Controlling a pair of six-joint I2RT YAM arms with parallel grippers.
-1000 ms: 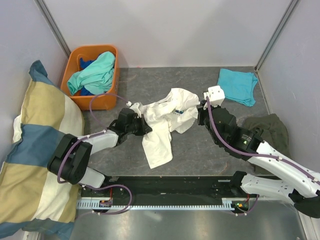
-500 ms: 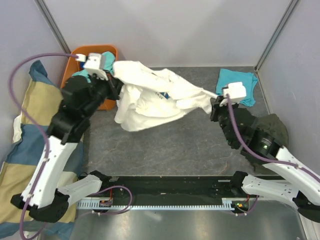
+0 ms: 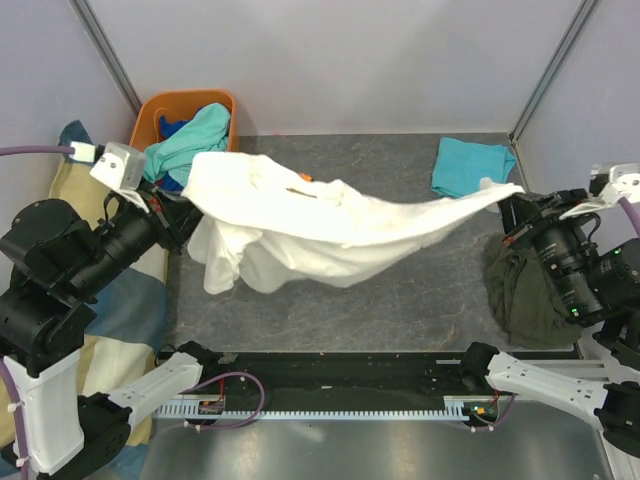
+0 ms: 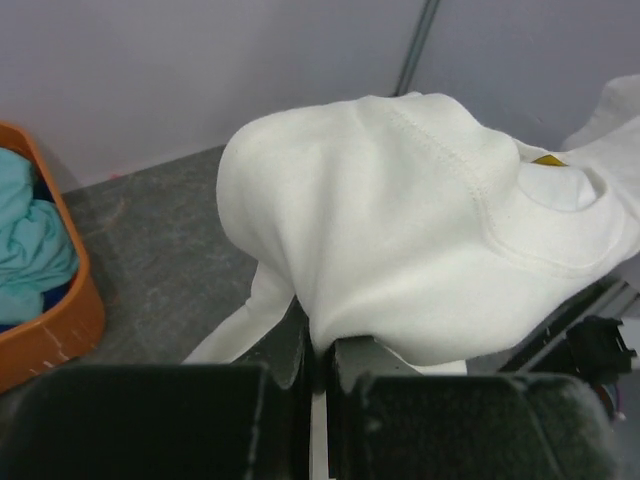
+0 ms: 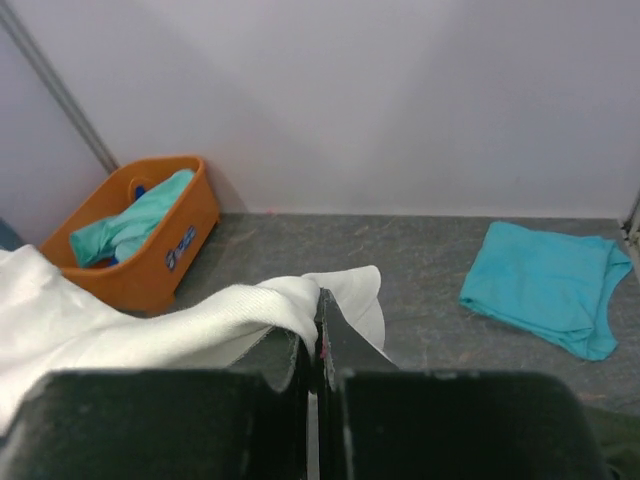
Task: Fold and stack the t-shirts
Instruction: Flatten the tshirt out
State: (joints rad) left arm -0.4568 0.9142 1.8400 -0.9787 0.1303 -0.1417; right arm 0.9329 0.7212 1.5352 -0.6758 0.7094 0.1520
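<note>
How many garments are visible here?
5: cream-white cotton tee stretched in mid-air; folded turquoise tee far right; crumpled dark olive garment near right; mint-green tee and blue tee in orange plastic bin; more may hide beneath.

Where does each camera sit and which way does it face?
Top external: above and behind the arms, looking down on the table; both arms show, the white t-shirt stretched between left gripper and right gripper.
Left wrist: on the left arm, facing the back wall; its fingers pinch the shirt.
Right wrist: on the right arm, facing the back wall; its fingers pinch a shirt edge.
Shared: both wrist views catch the orange basket; right wrist and top views share the turquoise t-shirt.
</note>
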